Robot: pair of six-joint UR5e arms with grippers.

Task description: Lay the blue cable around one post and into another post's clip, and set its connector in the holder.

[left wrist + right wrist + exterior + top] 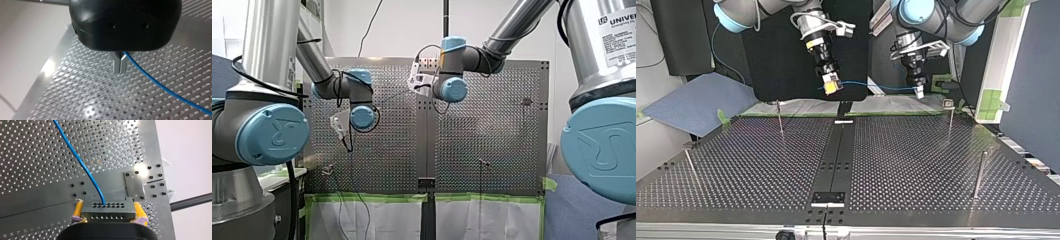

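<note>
Blue cable point(876, 85) is stretched at the top view's twelve o'clock, pinched in the left claw point(120, 65), its connector point(107, 212) clamped in the right claw point(831, 85); excess tension could pull it loose.

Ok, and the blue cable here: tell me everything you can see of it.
The blue cable is thin, smooth and plastic-looking. It hangs in the air in front of the perforated board, nearly taut between the two grippers, touching none of the posts. One end enters the top of a grey connector dotted with holes, which my right gripper clamps between yellow pads. Further along, my left gripper pinches it between shut metal fingers.
</note>
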